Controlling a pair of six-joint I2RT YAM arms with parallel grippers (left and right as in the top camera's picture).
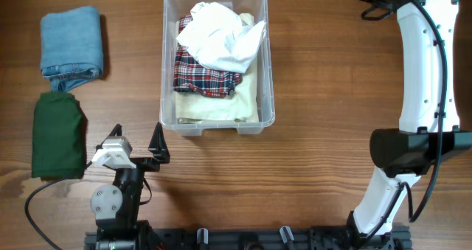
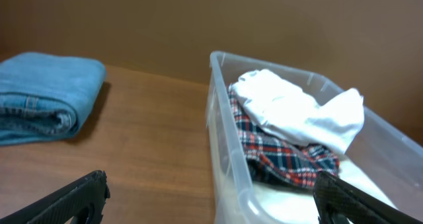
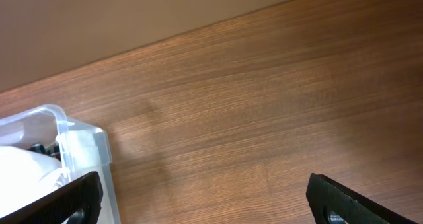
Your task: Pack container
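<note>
While the left gripper [image 1: 138,137] is hovering near the front edge of the wooden table [image 1: 324,95] with its jaws spread wide and empty, the clear plastic container [image 1: 167,73] is sitting just ahead of it and slightly to its right, holding a white garment [image 1: 221,36] over a plaid shirt [image 1: 203,77]. The right gripper [image 3: 211,204] is also gaping empty, well off to the container's far right. Folded jeans [image 1: 70,47] and a dark green cloth [image 1: 57,136] are lying left of the container.

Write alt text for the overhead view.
A clear container on a wooden table holds a white garment over a plaid garment and cream fabric. Folded blue jeans and a dark green cloth lie at the picture's left. The left gripper is open and empty beside the container.
</note>
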